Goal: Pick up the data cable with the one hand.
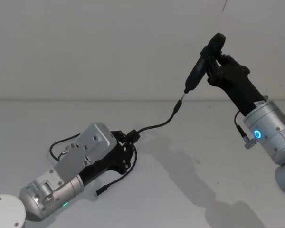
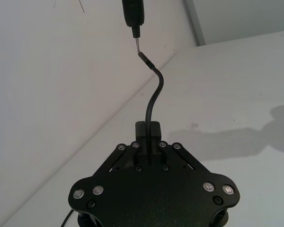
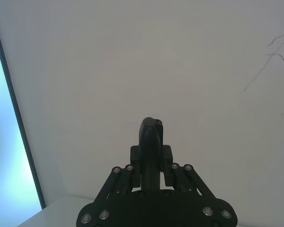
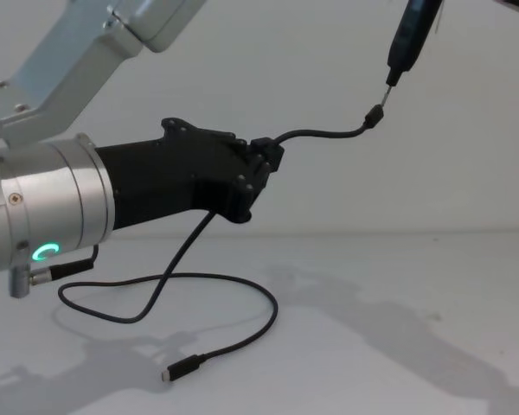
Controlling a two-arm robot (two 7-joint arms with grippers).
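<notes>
My left gripper (image 1: 133, 136) (image 4: 268, 156) (image 2: 148, 130), on the arm with the green ring, is shut on the data cable (image 1: 156, 126) (image 4: 320, 134) (image 2: 154, 99) and held above the table. One short stretch of cable rises from the jaws to a slim plug (image 1: 177, 105) (image 4: 374, 115). The rest hangs down, loops on the table (image 4: 242, 333) and ends in the other plug (image 4: 180, 370) (image 1: 102, 190). My right gripper (image 1: 218, 59) (image 3: 150, 151) is raised at the right, shut on a black pen-like tool (image 1: 199, 66) (image 4: 411, 35) (image 2: 133, 14). The tool's metal tip is right at the raised plug.
The white table (image 1: 204, 190) meets a white wall (image 1: 85, 47) along its far edge. A bright panel with a dark frame (image 3: 9, 142) stands at one side of the right wrist view.
</notes>
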